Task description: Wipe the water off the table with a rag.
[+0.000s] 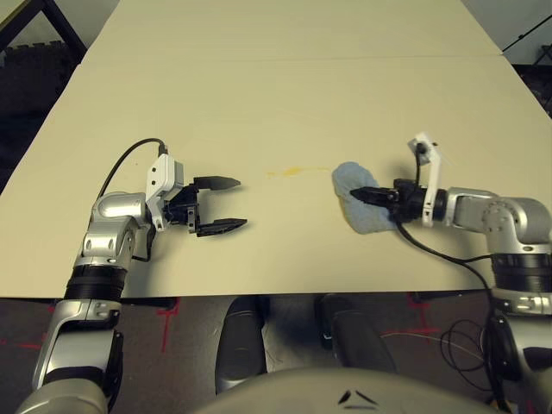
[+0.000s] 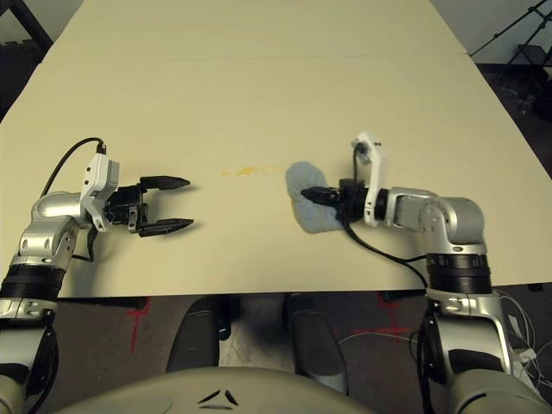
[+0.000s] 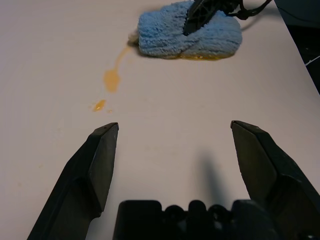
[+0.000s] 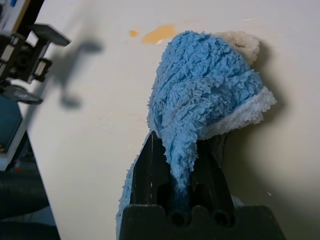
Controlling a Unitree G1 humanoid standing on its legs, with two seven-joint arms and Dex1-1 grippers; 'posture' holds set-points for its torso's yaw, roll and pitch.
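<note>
Here the right claw (image 1: 366, 195) pinches the rag (image 1: 358, 208), seemingly hiding some water (image 3: 112, 80); left claw (image 1: 226, 205) gapes wide.

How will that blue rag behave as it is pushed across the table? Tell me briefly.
Probably floppy: the rag bunches into soft folds where the right tool pinches it. Its fuzzy pile likely drags rather than slides, and should soak up the water. It looks light, so it may crumple or roll under itself.

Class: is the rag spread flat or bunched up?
Bunched: the rag is a lumpy heap pinched in the shut right gripper.
</note>
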